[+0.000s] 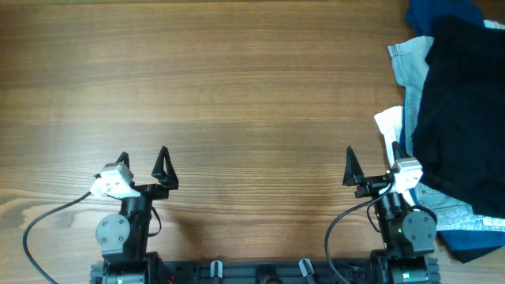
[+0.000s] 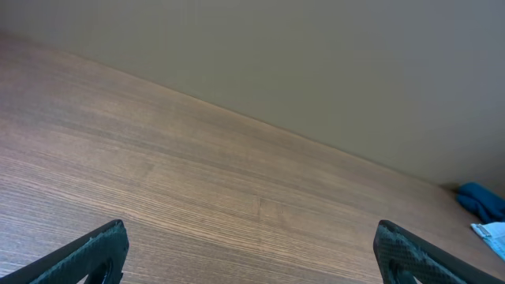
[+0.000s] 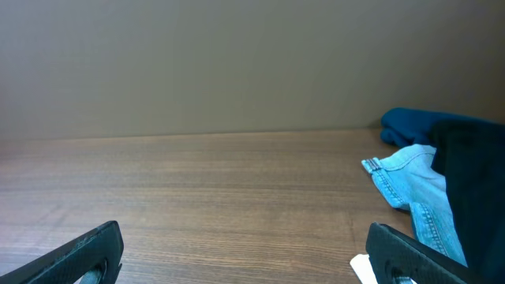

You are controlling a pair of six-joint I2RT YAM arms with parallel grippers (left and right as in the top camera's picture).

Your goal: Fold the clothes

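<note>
Shorts: the black shorts (image 1: 461,110) lie in a lumpy heap. No fold has been made yet.
Where: they are at the right side of the table (image 1: 237,79). They sit on top of a pale blue denim garment (image 1: 406,63). A dark blue cloth (image 1: 442,12) peeks out at the far right corner.
Left gripper: the left gripper (image 1: 143,164) is at the near left. Its two fingers are spread wide and hold nothing. It is well apart from the shorts.
Right gripper: the right gripper (image 1: 371,167) is at the near right, just beside the pile. Its fingers are spread wide too, with nothing between them.
White bit: a small white piece (image 1: 388,122) sticks out at the left edge of the pile. It may be a tag or paper, but I cannot tell.
How it feels: I think the shorts are soft, light and floppy. They will sag and bunch when lifted, and they will not break.
Where to grab: the waistband is hidden in the heap. The best spot looks like the black edge on the left, close to the right gripper. Pinch only the black cloth, not the denim under it.
Next: pull the shorts onto the bare wood and spread them flat.
</note>
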